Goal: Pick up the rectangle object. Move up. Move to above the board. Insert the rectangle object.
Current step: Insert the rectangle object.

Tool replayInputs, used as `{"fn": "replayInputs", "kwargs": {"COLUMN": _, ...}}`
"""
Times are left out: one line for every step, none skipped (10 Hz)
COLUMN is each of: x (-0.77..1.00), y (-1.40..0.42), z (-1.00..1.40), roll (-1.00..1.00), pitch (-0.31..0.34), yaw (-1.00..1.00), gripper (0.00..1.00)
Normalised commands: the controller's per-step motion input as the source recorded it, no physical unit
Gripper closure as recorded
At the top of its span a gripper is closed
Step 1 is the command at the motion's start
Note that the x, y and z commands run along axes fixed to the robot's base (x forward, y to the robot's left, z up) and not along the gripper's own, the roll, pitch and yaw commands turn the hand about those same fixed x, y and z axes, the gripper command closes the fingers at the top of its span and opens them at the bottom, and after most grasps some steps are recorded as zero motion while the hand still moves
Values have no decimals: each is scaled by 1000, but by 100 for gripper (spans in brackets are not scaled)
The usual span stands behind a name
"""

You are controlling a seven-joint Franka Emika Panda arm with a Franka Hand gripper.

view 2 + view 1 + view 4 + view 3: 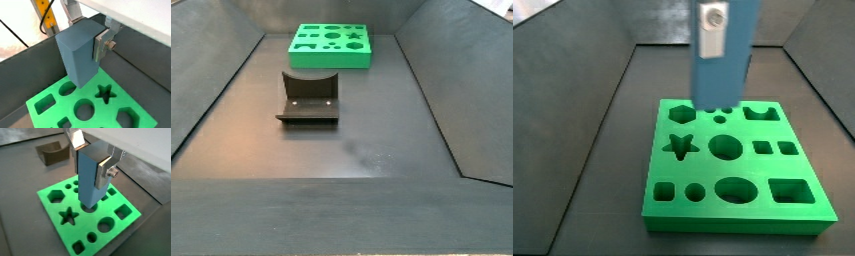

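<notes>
Held close before the wrist cameras, the blue block (90,175) hangs upright in the gripper (93,158), whose silver fingers (105,170) are clamped on its upper part from opposite sides, so most of its length reaches down below the pads toward the green board (57,208). In both wrist views the block's lower end is over the board's middle rows, still well above the surface near a small cut-out; it has not entered a hole. A side view shows the block (720,60) standing over the board (740,215) at its far rows. My worry is misalignment: if the rectangular end sits slightly off or turned against the matching rectangular hole, pressing down could jam it on the rim, tilt it between the pads, or shove the board across the floor. The dark notched block (53,153) sits well apart, beyond the board
</notes>
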Motion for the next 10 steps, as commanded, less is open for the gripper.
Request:
{"fn": "replayInputs", "kwargs": {"x": 0, "y": -57, "z": -26, "roll": 0, "pitch": 0, "yaw": 0, "gripper": 100}}
{"fn": "replayInputs", "kwargs": {"x": 383, "y": -234, "z": -217, "roll": 0, "pitch": 0, "yaw": -66, "gripper": 100}}
{"fn": "replayInputs", "kwargs": {"x": 431, "y": -129, "z": -263, "roll": -56, "pitch": -86, "yaw": -163, "gripper": 100}}
{"fn": "replayInputs", "kwargs": {"x": 457, "y": -123, "z": -266, "roll": -69, "pitch": -80, "yaw": -174, "gripper": 100}}
{"fn": "replayInputs", "kwargs": {"x": 506, "y": -200, "z": -286, "roll": -29, "pitch": -70, "yaw": -186, "gripper": 100}}
{"fn": "replayInputs", "kwargs": {"x": 503, "y": -211, "z": -291, "roll": -19, "pitch": -73, "yaw": -177, "gripper": 100}}
{"fn": "replayInputs", "kwargs": {"x": 609, "y": -269, "z": -243, "roll": 0, "pitch": -46, "yaw": -169, "gripper": 100}}
{"fn": "replayInputs", "kwargs": {"x": 694, "y": -309, "z": -177, "roll": 0, "pitch": -4, "yaw": -137, "gripper": 100}}
{"fn": "replayInputs", "kwargs": {"x": 714, "y": -306, "z": -171, "roll": 0, "pitch": 0, "yaw": -37, "gripper": 100}}
{"fn": "replayInputs", "kwargs": {"x": 717, "y": -317, "z": -169, "roll": 0, "pitch": 0, "yaw": -14, "gripper": 100}}
